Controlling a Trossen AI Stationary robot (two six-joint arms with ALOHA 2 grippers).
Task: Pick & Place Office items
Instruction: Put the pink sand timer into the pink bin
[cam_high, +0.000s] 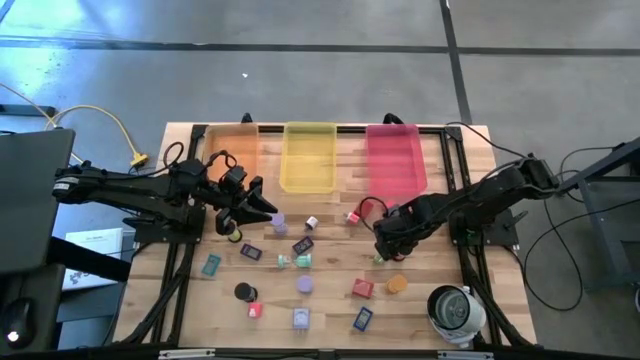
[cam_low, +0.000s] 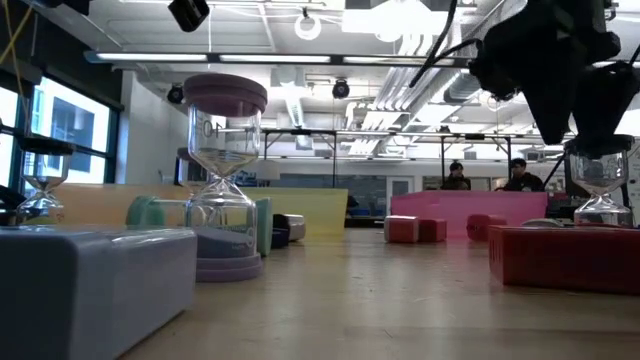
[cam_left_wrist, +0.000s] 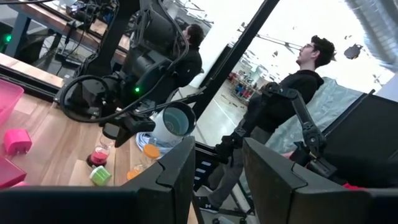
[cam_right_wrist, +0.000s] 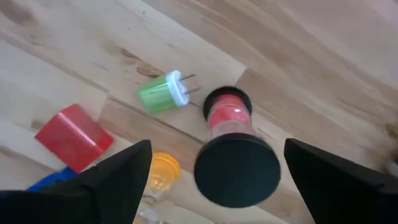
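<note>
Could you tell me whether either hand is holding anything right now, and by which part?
Nothing is held. The right hand hangs open over a red sand timer; the left hand shows an empty gap.

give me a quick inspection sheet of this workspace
surface: wooden table, dark frame along its edges
job's things: small hourglass timers, cubes and flat pieces scattered mid-table; a black-capped red hourglass stands between the right hand's fingers
clutter: round white-grey bucket at the near right corner; orange tray, yellow tray and pink tray along the far edge
grippers: left hand raised, holding nothing; right hand open over the hourglass
cables: yellow cable on the floor, left
surroundings: people standing beyond the table
</note>
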